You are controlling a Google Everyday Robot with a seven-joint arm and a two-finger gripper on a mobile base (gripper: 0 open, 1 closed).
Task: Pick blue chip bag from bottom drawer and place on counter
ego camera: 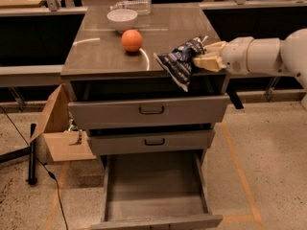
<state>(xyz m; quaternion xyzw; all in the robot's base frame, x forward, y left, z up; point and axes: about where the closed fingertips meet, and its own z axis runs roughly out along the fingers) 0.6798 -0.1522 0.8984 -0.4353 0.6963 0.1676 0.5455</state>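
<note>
Camera view: hand [200,60] pinches blue chip bag [178,63] above counter [100,56], at front-right edge.

a speckled floor [268,143] is showing orange tape lines [238,166]; a cardboard box [60,138] is standing open at left; the gripper [198,58] is hanging right of centre.
</note>
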